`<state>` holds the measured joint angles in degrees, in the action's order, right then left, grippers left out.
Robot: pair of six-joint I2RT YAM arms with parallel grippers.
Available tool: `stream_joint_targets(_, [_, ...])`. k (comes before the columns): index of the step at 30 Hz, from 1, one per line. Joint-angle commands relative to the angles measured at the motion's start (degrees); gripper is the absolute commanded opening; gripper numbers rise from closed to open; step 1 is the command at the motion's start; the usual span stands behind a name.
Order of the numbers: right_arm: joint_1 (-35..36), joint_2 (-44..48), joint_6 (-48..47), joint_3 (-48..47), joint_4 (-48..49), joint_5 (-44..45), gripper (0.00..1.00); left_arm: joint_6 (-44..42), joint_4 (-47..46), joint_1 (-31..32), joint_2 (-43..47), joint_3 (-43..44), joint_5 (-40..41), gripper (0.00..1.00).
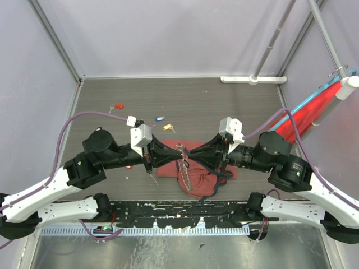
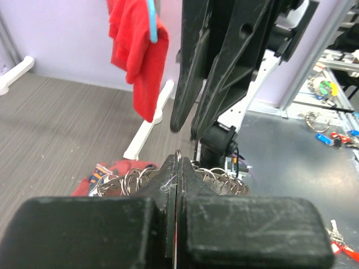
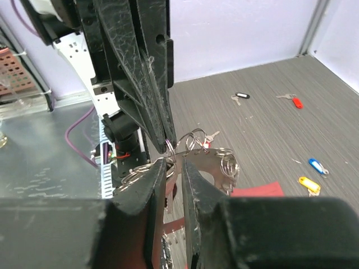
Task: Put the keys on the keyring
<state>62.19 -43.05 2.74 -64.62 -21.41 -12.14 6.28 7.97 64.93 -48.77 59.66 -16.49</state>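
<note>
Above the dark-red bag (image 1: 197, 180) near the table (image 1: 235, 101) front, the keyring (image 2: 220, 178) is seen between the two arms. Its wire is clamped in the left pincer (image 2: 176, 167), fingers pressed together. The right pincer (image 3: 174, 165) is parted narrowly, tips just beside the ring's loops; contact cannot be told. Further back, well apart from the ring, a red key (image 1: 118, 106), blue key (image 1: 159, 118) and yellow key (image 1: 167, 127) are scattered on the table, and a black key (image 3: 241, 96) is caught by the right wrist camera.

A: Where is free room around the cloth bag (image 1: 196, 179)?
B: Beyond it, open table (image 1: 235, 106); only the red key (image 1: 118, 106), blue key, yellow key and black key lie there. Above it, left gripper (image 1: 175, 152) and right gripper (image 1: 192, 157) meet at the keyring (image 1: 184, 168), closing both sides.
</note>
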Motion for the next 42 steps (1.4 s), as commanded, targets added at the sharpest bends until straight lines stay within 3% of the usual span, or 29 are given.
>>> stream_joint_targets(1, [0.21,-0.96,-3.96,-3.11,2.40,-6.22,0.23,2.60,-7.92,0.04,1.07,-0.45,-4.95,0.00])
stream_joint_targets(24, [0.21,-2.46,-2.75,-4.38,1.72,-11.59,0.23,3.77,-8.41,0.03,0.88,-0.16,-7.45,0.00])
stream_joint_targets(37, [0.21,-2.42,-2.51,-5.39,-0.22,-9.37,0.01,3.47,-7.87,0.03,0.27,0.07,-7.94,0.00])
stream_joint_targets(39, [0.26,-3.04,-2.89,-7.00,-3.04,-7.98,0.01,3.23,-7.11,0.03,0.23,0.27,-7.86,0.06])
stream_joint_targets(42, [0.26,-4.30,-4.09,-9.81,-9.08,-5.86,0.01,2.68,-6.26,0.03,0.65,0.20,-7.33,0.25])
